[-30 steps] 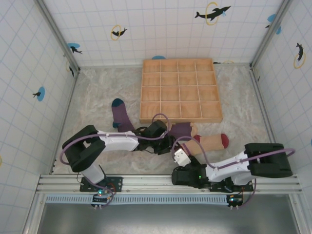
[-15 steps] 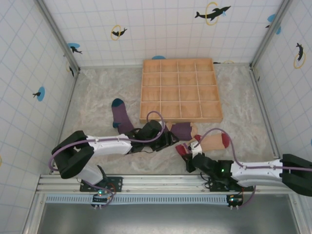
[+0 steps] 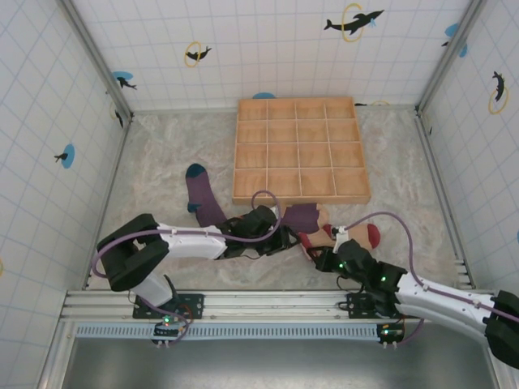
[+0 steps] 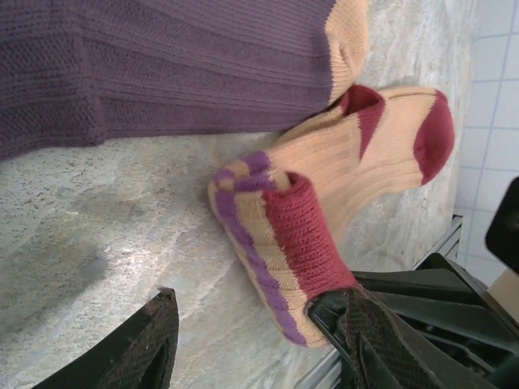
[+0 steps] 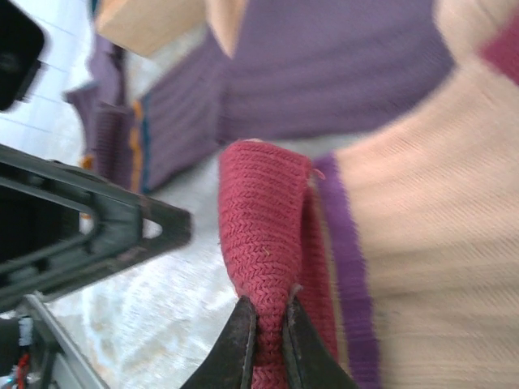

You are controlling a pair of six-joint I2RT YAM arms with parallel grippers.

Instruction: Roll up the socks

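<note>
The tan sock lies near the front of the table, its dark-red toe to the right. Its dark-red striped cuff is folded up and over, and my right gripper is shut on it. The same cuff lies between and just ahead of my left gripper's fingers, which stand apart and hold nothing. In the overhead view the left gripper sits just left of the right gripper. The purple sock with a tan toe lies right behind them. The purple sock with a teal toe lies further left.
A wooden tray divided into several compartments stands behind the socks. Tiled walls close in the marbled table on three sides. A metal rail runs along the near edge, close to both grippers.
My right arm has lifted the tan sock's cuff a little and shifted slightly to the right. The left gripper's fingers have drawn closer together.
</note>
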